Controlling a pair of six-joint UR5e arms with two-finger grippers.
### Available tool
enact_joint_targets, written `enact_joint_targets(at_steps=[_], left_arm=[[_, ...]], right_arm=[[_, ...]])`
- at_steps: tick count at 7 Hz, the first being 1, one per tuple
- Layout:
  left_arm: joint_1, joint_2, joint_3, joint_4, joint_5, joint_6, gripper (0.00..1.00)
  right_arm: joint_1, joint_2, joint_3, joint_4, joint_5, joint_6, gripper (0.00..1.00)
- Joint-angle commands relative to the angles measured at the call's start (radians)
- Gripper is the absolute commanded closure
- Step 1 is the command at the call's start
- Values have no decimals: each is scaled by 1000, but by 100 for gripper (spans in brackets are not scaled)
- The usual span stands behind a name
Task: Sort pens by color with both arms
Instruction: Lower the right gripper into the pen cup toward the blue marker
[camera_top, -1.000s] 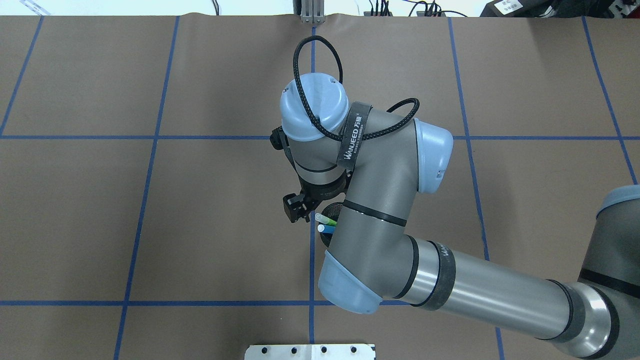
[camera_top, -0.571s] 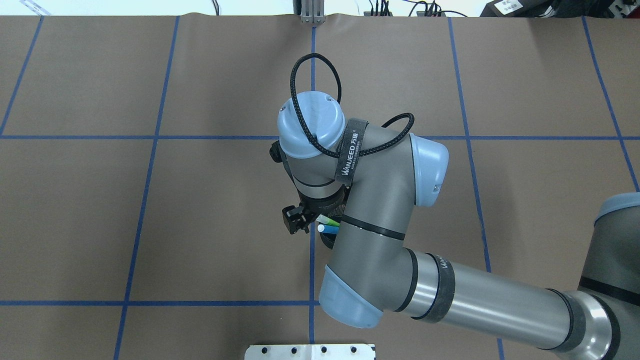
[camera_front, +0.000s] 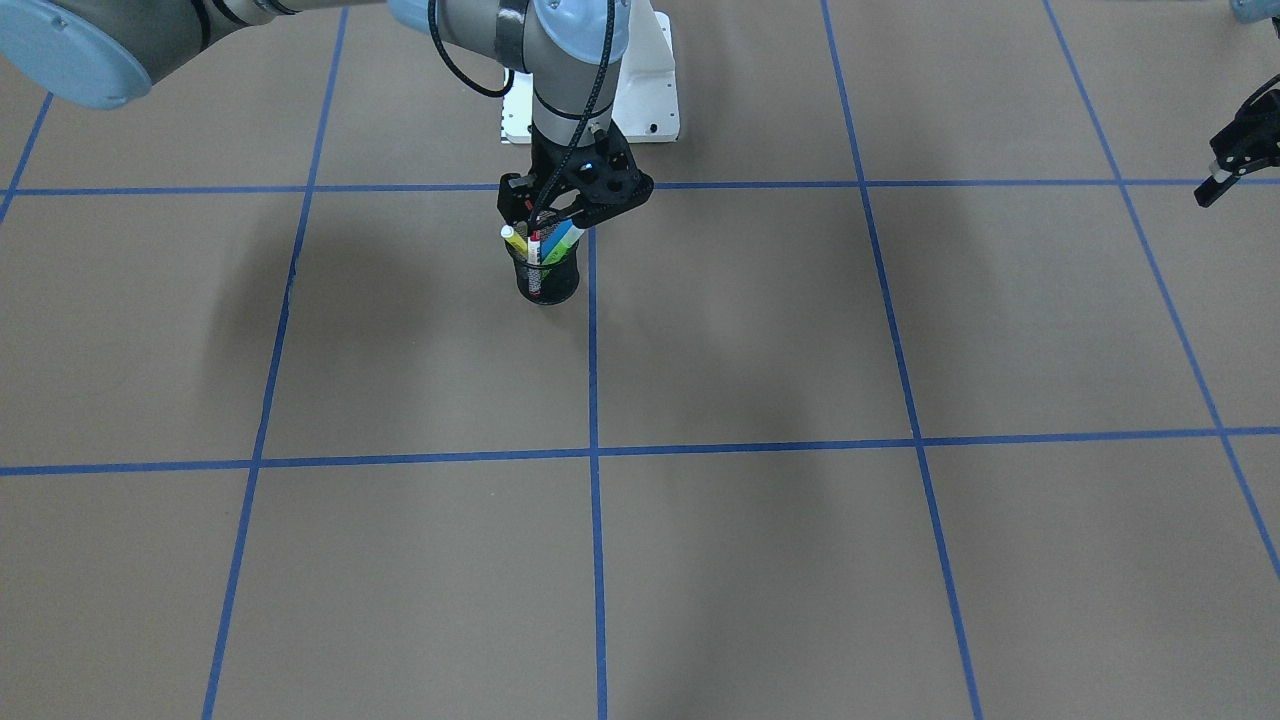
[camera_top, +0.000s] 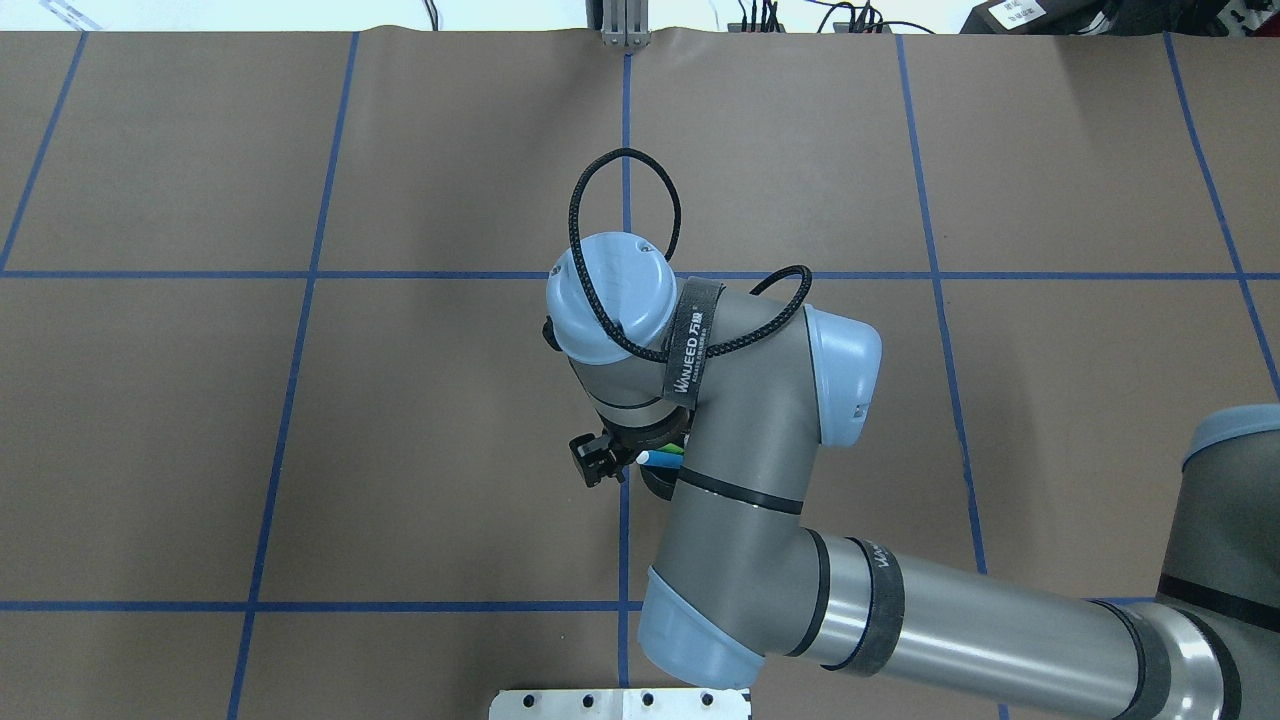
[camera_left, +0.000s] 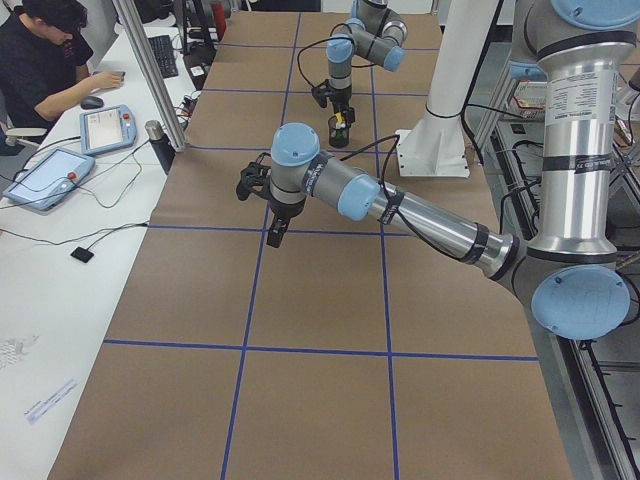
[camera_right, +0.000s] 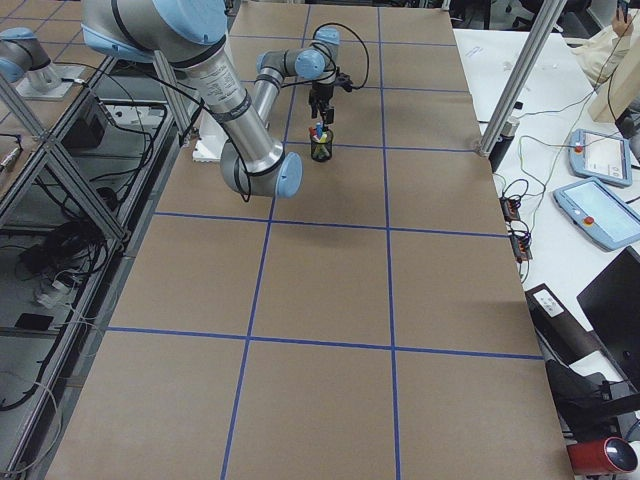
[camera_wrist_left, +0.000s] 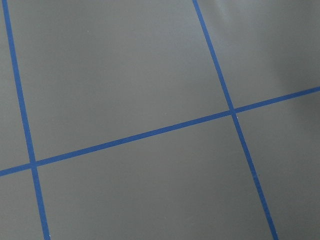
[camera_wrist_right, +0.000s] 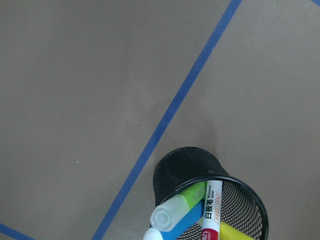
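Right gripper (camera_front: 553, 214) hangs straight over the cup (camera_wrist_right: 185, 167), tips down among the pen tops. From the front its jaws look parted with nothing caught, though we can't make out both fingers cleanly. Left gripper (camera_front: 1222, 178) is well apart at the worktop's (camera_front: 750, 330) far left end, over bare paper; we cannot tell whether it is open or closed.

All four pens stand in the black mesh cup, leaning and crossing each other: green pen (camera_wrist_right: 192, 194), blue pen (camera_wrist_right: 184, 223), red-capped pen (camera_wrist_right: 212, 210), yellow pen (camera_wrist_right: 235, 233). The cup stands upright beside a blue tape line.

Handling, as we judge it:
- **Pens:** light, stiff, smooth plastic barrels that are likely to slip or swivel in the jaws.
- **Grip:** take one by the upper barrel just below its top, where it stands free of the rim, and pull straight up.
- **Risks:** the cup is light too and may tip or drag, and neighbouring pens may come along.
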Motion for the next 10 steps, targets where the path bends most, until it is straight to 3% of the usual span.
enact_joint_targets(at_steps=[1,10], left_arm=[[0,0,1,0,1,0,0],[0,3,-5,0,-1,0,0]], right_arm=[[-11,-1,-1,1,-4,19,2],[-17,-18,1,13,-76,8,2]])
